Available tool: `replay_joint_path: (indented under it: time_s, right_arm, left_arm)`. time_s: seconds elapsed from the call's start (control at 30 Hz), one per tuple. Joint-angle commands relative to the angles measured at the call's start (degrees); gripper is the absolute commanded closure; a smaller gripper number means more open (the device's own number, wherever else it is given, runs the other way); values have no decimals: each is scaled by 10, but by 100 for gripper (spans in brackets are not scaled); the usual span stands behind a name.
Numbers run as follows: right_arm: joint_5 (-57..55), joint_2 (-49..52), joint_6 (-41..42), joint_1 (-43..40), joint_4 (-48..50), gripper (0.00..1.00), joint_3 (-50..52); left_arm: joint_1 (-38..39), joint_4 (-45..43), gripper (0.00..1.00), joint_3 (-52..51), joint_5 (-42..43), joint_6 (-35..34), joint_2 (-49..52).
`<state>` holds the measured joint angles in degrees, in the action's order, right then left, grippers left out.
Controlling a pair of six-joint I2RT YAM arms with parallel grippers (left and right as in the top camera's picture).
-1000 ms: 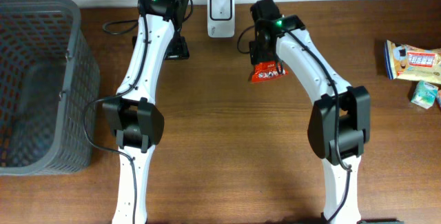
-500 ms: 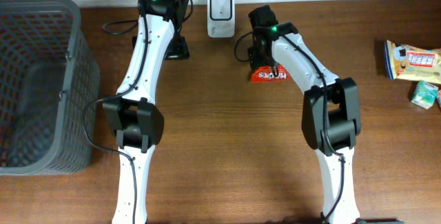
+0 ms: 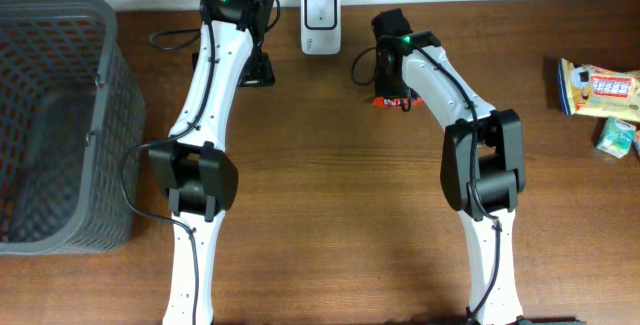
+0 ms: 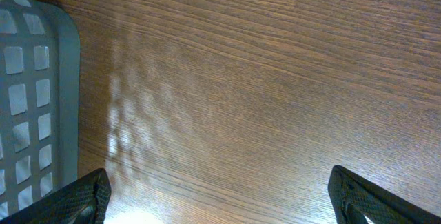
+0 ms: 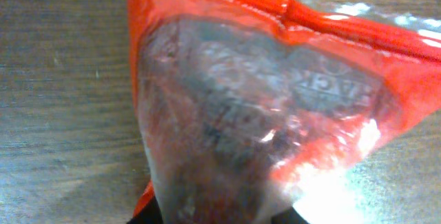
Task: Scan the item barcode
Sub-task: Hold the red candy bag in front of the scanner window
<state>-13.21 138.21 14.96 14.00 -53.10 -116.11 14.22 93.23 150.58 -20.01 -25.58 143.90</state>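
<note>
The red transparent plastic packet (image 5: 262,114) is near the rear edge of the brown wooden tabletop (image 3: 330,185), just to the right of the white box-shaped scanner (image 3: 320,10). The right gripper (image 3: 390,93) is directly over it. Whether its fingers are clamped on the packet cannot be told; the left gripper (image 4: 220,200) has its fingers wide apart above bare wood.

A mock shop checkout: a grey shopping basket (image 3: 112,115), a white barcode scanner (image 3: 320,23) and packaged snacks (image 3: 598,87) on a wooden worktop (image 3: 330,205).

The right claw (image 3: 391,91) is low over a red packet (image 3: 383,102) near the white scanner (image 3: 320,10).
</note>
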Motion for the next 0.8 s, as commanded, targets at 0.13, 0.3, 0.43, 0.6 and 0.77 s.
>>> replay_joint_path:
  time_s: [0.13, 0.3, 0.43, 0.6, 0.77]
  right_arm:
    - [57, 20, 3, -5, -8, 86, -165]
    - [227, 20, 3, 5, 144, 88, -173]
    - [226, 28, -102, 53, 252, 87, -172]
    - [171, 56, -117, 77, 261, 87, -172]
    - [170, 57, -117, 76, 255, 87, -165]
  left_arm:
    - [0, 1, 1, -2, -7, -7, -7]
    - [0, 1, 1, -2, -7, -7, -7]
    - [0, 1, 1, -2, -8, -7, -7]
    - [0, 1, 1, -2, -7, -7, -7]
    - [0, 1, 1, -2, -7, -7, -7]
